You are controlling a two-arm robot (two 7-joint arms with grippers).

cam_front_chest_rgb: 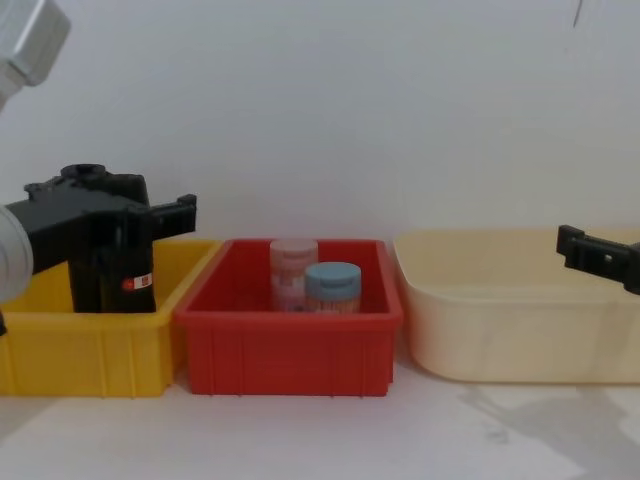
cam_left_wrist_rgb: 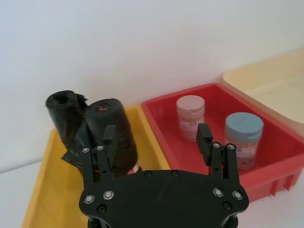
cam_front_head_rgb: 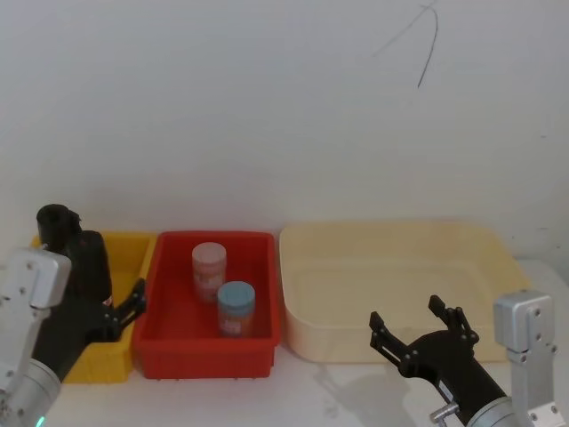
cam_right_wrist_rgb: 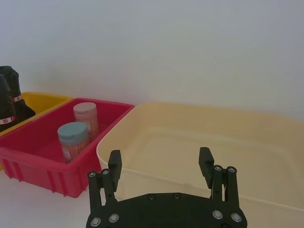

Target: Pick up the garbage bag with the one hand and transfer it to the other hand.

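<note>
Upright garbage bag (cam_left_wrist_rgb: 121, 123) sits just beyond spread left gripper (cam_left_wrist_rgb: 156, 132), off-centre toward one finger; right gripper (cam_right_wrist_rgb: 160, 155), also spread, well apart.

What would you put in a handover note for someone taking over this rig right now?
Left gripper: open, poised at the garbage bag, not gripping it.
Right gripper: open, hovering by the beige tub's near edge.
Garbage bag: upright in the yellow bin, beside a looser black roll.
Done: nothing lifted yet.
Left to do: grasp, lift, pass to the right gripper.
</note>
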